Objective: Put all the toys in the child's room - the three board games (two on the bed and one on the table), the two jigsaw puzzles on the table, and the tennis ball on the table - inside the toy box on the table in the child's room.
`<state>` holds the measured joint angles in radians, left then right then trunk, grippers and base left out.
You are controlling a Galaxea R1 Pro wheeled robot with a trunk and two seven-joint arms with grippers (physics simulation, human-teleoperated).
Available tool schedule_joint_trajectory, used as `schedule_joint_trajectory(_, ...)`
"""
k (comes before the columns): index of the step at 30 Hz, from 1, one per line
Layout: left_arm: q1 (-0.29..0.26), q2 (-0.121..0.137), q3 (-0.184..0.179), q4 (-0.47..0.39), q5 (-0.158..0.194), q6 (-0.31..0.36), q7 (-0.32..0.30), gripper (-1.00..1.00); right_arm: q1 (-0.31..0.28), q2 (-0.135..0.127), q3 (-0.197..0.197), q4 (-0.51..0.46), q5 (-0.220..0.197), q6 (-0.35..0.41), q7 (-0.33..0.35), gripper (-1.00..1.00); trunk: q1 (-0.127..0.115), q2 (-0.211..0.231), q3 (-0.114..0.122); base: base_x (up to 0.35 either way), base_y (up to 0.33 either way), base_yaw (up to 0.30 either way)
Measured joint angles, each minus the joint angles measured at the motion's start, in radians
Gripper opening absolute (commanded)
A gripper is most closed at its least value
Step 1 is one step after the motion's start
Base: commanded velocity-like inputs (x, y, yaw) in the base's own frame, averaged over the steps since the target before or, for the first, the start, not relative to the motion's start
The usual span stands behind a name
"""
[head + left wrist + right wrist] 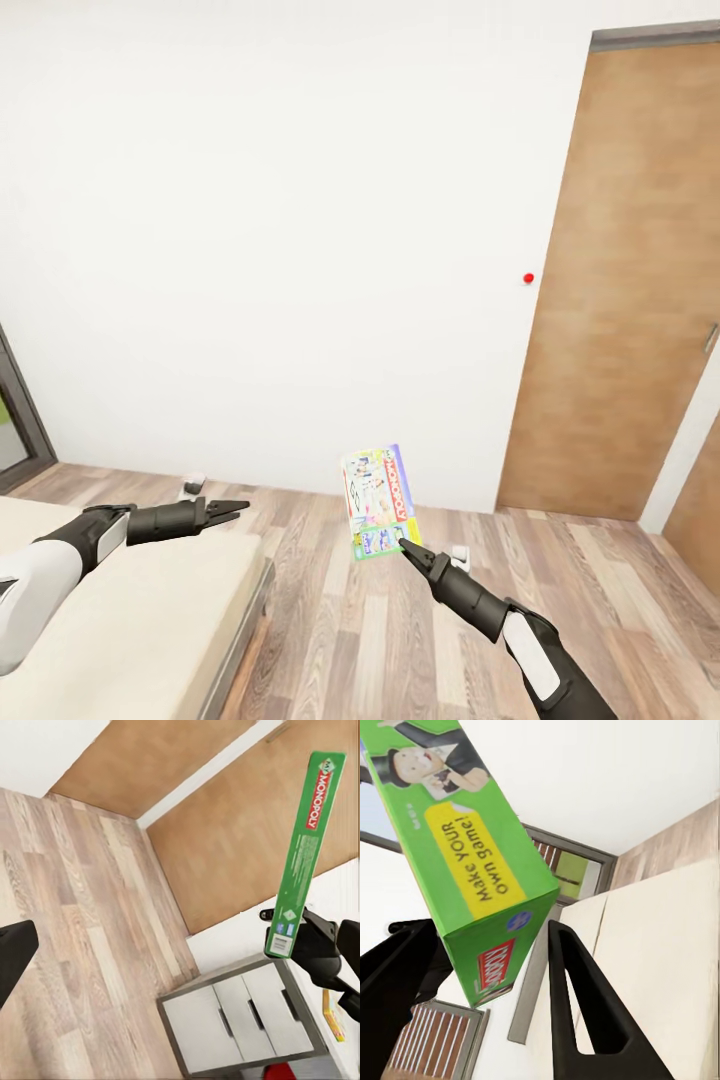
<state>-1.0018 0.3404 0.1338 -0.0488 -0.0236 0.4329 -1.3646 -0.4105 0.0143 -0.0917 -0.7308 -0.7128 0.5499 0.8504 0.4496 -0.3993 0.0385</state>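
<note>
The flat purple-and-green printed "Monopoly" board game box (379,502) is hanging in the air over the wood-plank floor (350,630), standing nearly upright with its printed face turned toward the head camera. It is being pinched by its lower end in the right gripper (404,546), whose dark fingers are clamping the narrow bottom edge; in the right wrist view one finger (585,1020) is lying against the green side of the box, so the grip looks like a thin end-pinch, probably why the box is being carried on end rather than flat. Held high and forward like this, it is clearing the cream-coloured mattress of the bed (150,600) at the robot's left.

The left gripper (232,509) is hovering empty above the bed's corner, its jaws wide open.

A pale grey cabinet with three drawer fronts (240,1020) is showing in the left wrist view below the carried box. Ahead are standing a white wall (300,200), a small red round button (528,278) and a wooden door (620,280), so the robot is seemingly travelling with the game toward the table.
</note>
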Motion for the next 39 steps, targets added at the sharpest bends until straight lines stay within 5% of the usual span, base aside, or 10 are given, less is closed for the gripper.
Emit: schedule_joint_trajectory(39,0.000,-0.002,0.000,0.000,0.000,0.000,0.019,1.00,0.000,-0.001,0.000,0.000,0.000,0.000,0.001,-1.00,0.000,0.000,0.032,0.000,0.000,-0.266)
